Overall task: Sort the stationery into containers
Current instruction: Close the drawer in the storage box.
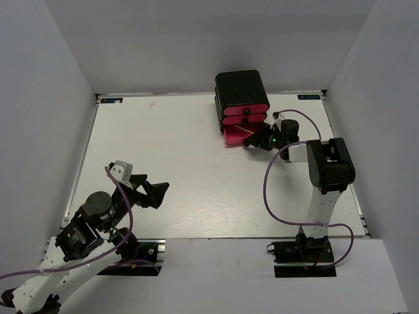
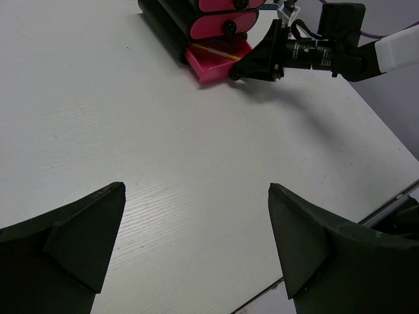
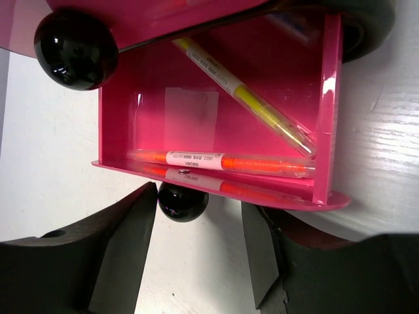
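The containers (image 1: 241, 88) are a black box with three pink drawers at the back of the table. Its bottom drawer (image 3: 118, 124) is pulled out, and inside lie an orange pen (image 3: 222, 162) and a yellow pen (image 3: 255, 108). My right gripper (image 3: 196, 210) stands open at the drawer's front, its fingers on either side of the small black knob (image 3: 182, 201). The knob sits close to the left finger, with a gap to the right one. My left gripper (image 1: 160, 193) is wide open and empty over the near left of the table. Another pen, dark bluish, partly shows at the back of the open drawer.
The middle drawer's knob (image 3: 75, 49) hangs just above the open drawer. In the left wrist view the open drawer (image 2: 209, 65) and the right gripper (image 2: 245, 70) lie far ahead. The table's (image 1: 183, 150) right edge runs beside the right arm (image 1: 327, 170).
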